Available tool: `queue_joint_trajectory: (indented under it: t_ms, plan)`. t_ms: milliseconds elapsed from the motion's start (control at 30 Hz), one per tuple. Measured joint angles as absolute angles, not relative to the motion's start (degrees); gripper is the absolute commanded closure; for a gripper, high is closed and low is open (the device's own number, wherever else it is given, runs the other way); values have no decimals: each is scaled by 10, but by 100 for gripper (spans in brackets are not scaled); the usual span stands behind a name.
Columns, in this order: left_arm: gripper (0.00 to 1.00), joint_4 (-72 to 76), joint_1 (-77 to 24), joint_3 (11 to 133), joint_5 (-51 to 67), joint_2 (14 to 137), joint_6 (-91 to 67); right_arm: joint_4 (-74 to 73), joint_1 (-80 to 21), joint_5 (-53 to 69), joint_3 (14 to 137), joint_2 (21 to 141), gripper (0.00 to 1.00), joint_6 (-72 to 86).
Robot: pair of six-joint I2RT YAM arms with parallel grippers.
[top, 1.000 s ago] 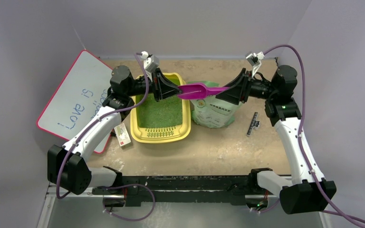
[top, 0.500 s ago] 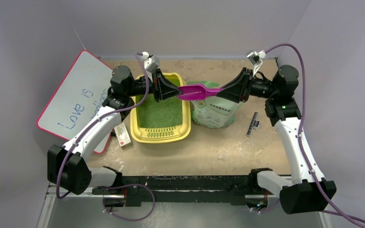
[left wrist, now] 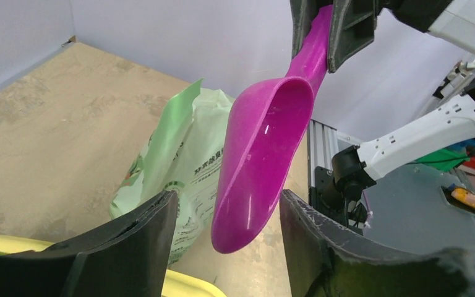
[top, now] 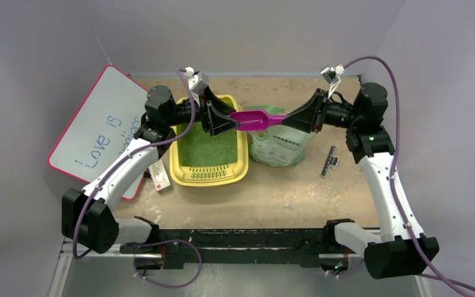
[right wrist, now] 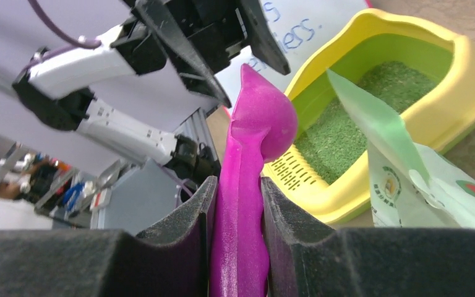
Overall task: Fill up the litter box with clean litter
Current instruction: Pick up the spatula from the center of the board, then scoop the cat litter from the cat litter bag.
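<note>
The whiteboard (top: 96, 130), lettered "Love is" in blue, lies left of the yellow litter box (top: 242, 162). The box's long axis runs near to far, with the grate strip nearest and green litter (top: 207, 148) inside. Over its right rim the purple scoop (top: 256, 119) lies crosswise, bowl leftward. The right wrist view shows the right gripper (top: 289, 117) pinching the handle. The left wrist view shows the left gripper (top: 234, 121) spread, clear of the bowl.

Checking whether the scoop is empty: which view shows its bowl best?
Left wrist view: the purple scoop turns its hollow to that camera, no granules visible, within the open left gripper. The top view shows it small, from above. The right wrist view shows only the bowl's back and the handle clamped in the right gripper.
</note>
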State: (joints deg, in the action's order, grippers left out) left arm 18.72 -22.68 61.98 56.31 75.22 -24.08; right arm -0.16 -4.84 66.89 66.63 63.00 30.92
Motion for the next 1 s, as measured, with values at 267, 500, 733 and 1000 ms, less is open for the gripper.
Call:
queue_joint_trajectory:
  t_ms: [267, 500, 733, 1000]
  plan:
    - [26, 167, -226, 618, 432, 740, -202, -197, -26, 548, 794, 637, 100, 254]
    - [23, 194, -226, 595, 339, 705, -154, -421, 39, 409, 1001, 680, 100, 195]
    - [23, 213, -235, 594, 379, 777, -133, -621, 40, 250, 1159, 727, 100, 144]
    - [23, 162, -270, 609, 388, 810, -64, -717, 40, 175, 1165, 755, 100, 143]
